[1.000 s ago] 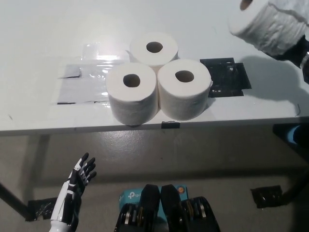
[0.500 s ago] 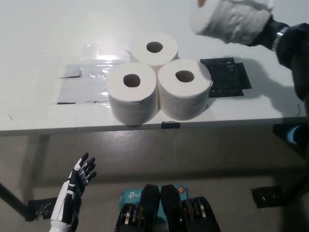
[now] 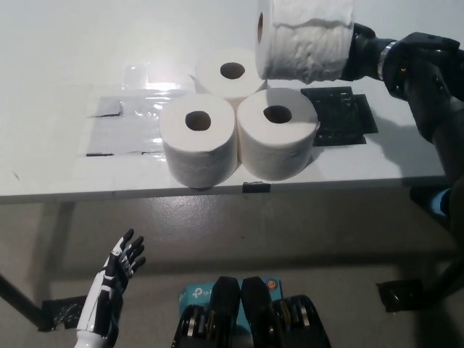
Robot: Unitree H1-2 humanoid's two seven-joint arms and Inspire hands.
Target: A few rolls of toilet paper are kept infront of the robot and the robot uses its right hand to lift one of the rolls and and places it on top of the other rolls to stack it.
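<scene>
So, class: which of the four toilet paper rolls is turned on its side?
The held roll in the right hand, above the table; its core hole faces left. The three standing rolls show theirs upward.

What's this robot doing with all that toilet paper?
It is stacking them. Its black right robot hand holds one roll on its side in the air, above three rolls standing together near the table edge. The carried roll has not been set down yet. The white left robot hand hangs open below the table.
</scene>
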